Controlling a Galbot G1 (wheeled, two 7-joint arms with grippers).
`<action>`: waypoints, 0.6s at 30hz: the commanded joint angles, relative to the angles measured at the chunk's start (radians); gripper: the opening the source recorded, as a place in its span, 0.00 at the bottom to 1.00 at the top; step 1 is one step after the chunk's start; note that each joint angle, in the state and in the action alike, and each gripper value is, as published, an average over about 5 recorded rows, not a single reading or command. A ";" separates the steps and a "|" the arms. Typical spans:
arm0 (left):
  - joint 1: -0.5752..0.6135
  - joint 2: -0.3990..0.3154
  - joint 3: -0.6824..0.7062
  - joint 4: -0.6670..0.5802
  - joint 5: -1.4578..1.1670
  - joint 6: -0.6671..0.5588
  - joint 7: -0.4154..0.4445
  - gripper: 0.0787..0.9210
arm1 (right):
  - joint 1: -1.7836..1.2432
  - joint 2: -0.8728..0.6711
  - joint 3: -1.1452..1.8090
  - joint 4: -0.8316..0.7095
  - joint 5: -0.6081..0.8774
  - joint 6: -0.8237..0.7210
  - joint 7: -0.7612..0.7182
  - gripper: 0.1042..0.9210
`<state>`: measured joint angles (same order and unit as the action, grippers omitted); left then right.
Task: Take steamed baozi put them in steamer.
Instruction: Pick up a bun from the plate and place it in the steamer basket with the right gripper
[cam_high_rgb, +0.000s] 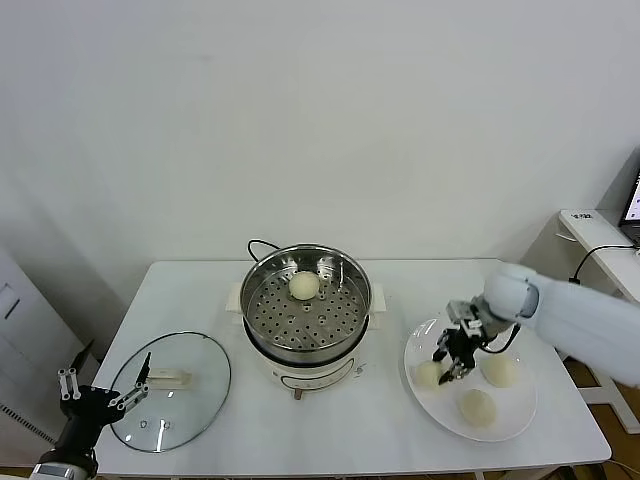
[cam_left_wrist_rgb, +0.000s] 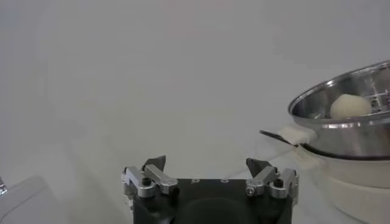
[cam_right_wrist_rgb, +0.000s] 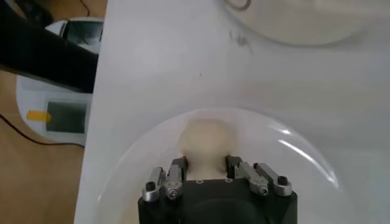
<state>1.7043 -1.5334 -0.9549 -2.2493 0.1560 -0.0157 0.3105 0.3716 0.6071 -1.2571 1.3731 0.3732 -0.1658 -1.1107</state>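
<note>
The bun in hand lay at the plate edge nearest the steamer, the right gripper pinching its sides. The soft dough would likely dent, so a straight, slow lift seemed wise before swinging toward the basket. It looked smooth, round and cream-white, like its two neighbours on the plate and the one already in the steamer. The left gripper hung by the lid, fingers spread.
</note>
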 joint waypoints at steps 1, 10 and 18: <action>-0.002 -0.002 0.002 -0.002 0.002 0.002 0.000 0.88 | 0.547 0.065 -0.320 -0.011 0.334 0.038 -0.068 0.37; -0.009 -0.004 -0.003 0.002 -0.004 -0.001 0.000 0.88 | 0.614 0.248 -0.272 0.078 0.464 -0.048 -0.025 0.37; -0.013 -0.006 -0.003 -0.001 -0.008 -0.001 -0.001 0.88 | 0.321 0.447 -0.133 0.071 0.363 -0.207 0.149 0.36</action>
<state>1.6910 -1.5391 -0.9575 -2.2497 0.1492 -0.0166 0.3098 0.7896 0.8528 -1.4450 1.4234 0.7124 -0.2470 -1.0859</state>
